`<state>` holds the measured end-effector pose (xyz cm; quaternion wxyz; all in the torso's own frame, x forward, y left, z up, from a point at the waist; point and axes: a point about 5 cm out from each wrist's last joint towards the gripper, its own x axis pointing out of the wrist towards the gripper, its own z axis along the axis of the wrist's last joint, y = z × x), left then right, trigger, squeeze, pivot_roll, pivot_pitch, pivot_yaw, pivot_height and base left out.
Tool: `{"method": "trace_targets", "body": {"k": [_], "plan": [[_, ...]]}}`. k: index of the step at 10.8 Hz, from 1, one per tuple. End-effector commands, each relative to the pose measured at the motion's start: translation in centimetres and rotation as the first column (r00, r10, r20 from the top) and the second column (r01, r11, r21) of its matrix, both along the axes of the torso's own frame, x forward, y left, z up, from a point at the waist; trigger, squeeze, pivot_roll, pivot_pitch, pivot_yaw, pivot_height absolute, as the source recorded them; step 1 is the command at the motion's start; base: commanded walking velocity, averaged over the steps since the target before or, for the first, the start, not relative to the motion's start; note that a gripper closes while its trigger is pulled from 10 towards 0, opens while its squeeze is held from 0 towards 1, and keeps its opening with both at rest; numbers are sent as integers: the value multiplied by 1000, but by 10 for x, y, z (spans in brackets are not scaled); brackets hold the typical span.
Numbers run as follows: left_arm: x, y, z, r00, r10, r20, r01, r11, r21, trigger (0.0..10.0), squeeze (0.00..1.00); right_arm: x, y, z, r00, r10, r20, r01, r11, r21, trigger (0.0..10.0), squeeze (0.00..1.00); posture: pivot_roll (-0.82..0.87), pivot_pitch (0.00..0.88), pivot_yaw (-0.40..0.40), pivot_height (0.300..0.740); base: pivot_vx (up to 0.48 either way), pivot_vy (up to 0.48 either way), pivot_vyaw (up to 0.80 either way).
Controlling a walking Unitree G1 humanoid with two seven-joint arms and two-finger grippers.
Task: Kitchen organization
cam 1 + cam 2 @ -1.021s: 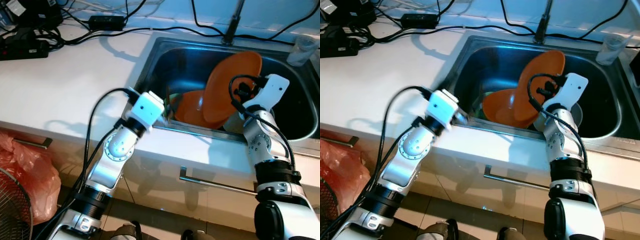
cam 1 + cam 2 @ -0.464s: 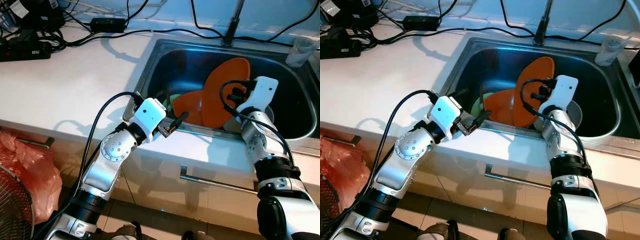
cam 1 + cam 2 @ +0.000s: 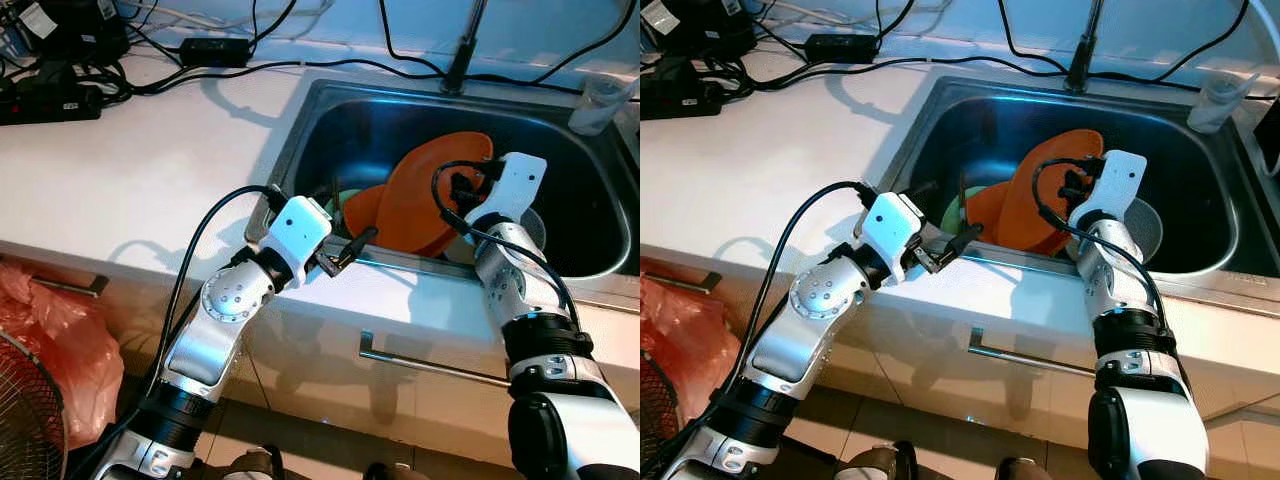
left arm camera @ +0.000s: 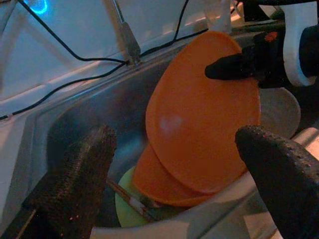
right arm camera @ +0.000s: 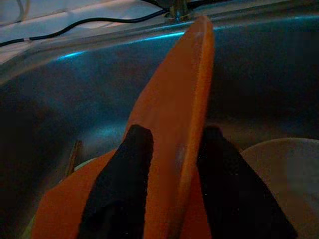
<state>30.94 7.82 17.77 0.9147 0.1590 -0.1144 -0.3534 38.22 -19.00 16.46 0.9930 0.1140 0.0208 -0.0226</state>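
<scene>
My right gripper (image 5: 174,159) is shut on the rim of a large orange plate (image 3: 425,195), which it holds tilted on edge inside the steel sink (image 3: 290,140). A second orange plate (image 3: 365,205) lies under it. Beneath both rests a pale green plate (image 4: 127,201) with chopsticks (image 4: 130,200) across it. A whitish bowl (image 3: 1148,228) sits in the sink just right of the held plate. My left gripper (image 3: 340,215) stands open over the sink's front left rim, facing the plates, with nothing between its fingers (image 4: 75,184).
A faucet (image 3: 460,50) rises behind the sink, and a clear cup (image 3: 597,100) stands at the back right. Black cables and a power strip (image 3: 50,100) cover the counter's far left. Below are a drawer handle (image 3: 430,368) and a red bag (image 3: 50,340).
The right gripper has lowered the orange plate and leaned it down to the left over the other plate. The left gripper drew back from the sink edge, then held still.
</scene>
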Motion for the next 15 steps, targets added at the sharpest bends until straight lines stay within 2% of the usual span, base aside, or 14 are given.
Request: {"method": "trace_targets", "body": {"k": [1,4,5,6,11,13,15], "plan": [[-1,1,2,1000,-1,0,1,1000,-2,10000,643,-2,3,-12,999,12,-37,-12,1000,8,10000,1000,76,104,31,740,0,0,0],[-2,-1,1,1000,2,-16,-2,1000,-5,10000,643,-8,8,-19,998,31,-48,-30,999,22,10000,1000,75,100,33,740,0,0,0],[-3,-3,1,1000,-8,-25,8,1000,-19,10000,898,-10,8,-23,998,38,-56,-37,999,23,10000,1000,72,95,36,740,0,0,0],[-3,-5,1,1000,-10,-28,10,1000,-26,10000,1000,-11,8,-25,997,40,-60,-39,999,21,10000,1000,69,92,41,740,0,0,0],[-5,-12,-2,999,-15,-42,13,999,-47,10000,1000,-7,9,-16,997,54,-52,-55,998,-13,10000,1000,63,65,26,740,0,0,0],[-4,-14,-1,999,-20,-42,18,999,-49,10000,1000,-6,-2,-12,998,23,-58,-27,998,-57,10000,1000,61,52,25,740,0,0,0],[-2,-15,-2,999,-22,-44,20,999,-50,10000,1000,-8,-23,-9,997,-45,-67,40,996,-80,10000,1000,50,40,30,740,0,0,0]]}}
